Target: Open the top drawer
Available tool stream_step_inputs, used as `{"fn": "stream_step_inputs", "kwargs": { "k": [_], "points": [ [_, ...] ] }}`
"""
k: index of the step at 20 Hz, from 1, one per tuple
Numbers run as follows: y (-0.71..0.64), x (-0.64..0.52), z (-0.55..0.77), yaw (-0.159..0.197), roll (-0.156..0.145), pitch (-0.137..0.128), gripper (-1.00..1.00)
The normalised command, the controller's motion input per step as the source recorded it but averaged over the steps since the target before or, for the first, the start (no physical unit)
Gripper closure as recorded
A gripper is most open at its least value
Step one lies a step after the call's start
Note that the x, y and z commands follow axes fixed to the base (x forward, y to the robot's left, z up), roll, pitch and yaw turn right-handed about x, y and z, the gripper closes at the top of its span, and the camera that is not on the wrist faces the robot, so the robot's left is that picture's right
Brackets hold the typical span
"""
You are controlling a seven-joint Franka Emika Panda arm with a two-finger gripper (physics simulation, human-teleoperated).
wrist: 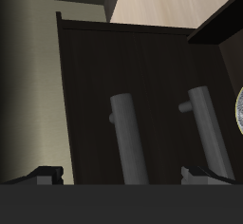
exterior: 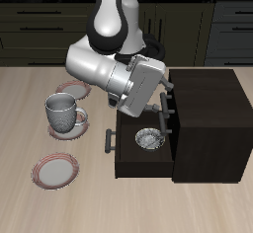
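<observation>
My pincer [wrist: 126, 176] is spread wide: on the wrist camera I see both fingertips [wrist: 46, 175] well apart, closed on nothing, with a grey bar handle [wrist: 130, 138] standing between them. A second handle [wrist: 211, 133] lies just beside it; I cannot tell which handle belongs to which drawer. On the exterior camera the fingers reach toward the cabinet's handles, and the arm [exterior: 111, 69] leans down over the cabinet [exterior: 203, 118] from 11 o'clock.

The top drawer [exterior: 170, 104] sits at the cabinet's upper front, its handle in view beside the fingers. Below it the lower drawer [exterior: 143, 141] is pulled out toward 9 o'clock, with a metallic bowl [exterior: 148, 138] inside.

At 9 o'clock from the cabinet stands a grey mug [exterior: 63, 114]. A plate [exterior: 72, 90] lies behind it at 12, and another plate [exterior: 55, 170] at 6, nearer the table's [exterior: 30, 207] front edge.
</observation>
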Motion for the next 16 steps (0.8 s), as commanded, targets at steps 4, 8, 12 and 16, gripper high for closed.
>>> {"fn": "stream_step_inputs", "kwargs": {
  "k": [4,8,12,16],
  "points": [
    [0.08,0.08,-0.29,-0.026,-0.048,0.028,-1.0],
    [0.05,0.07,-0.25,-0.028,-0.062,0.007,1.0],
    [0.04,0.0,-0.14,-0.041,-0.024,-0.008,1.0],
    [0.2,-0.09,-0.12,-0.004,0.043,0.005,1.0]
  ]
}}
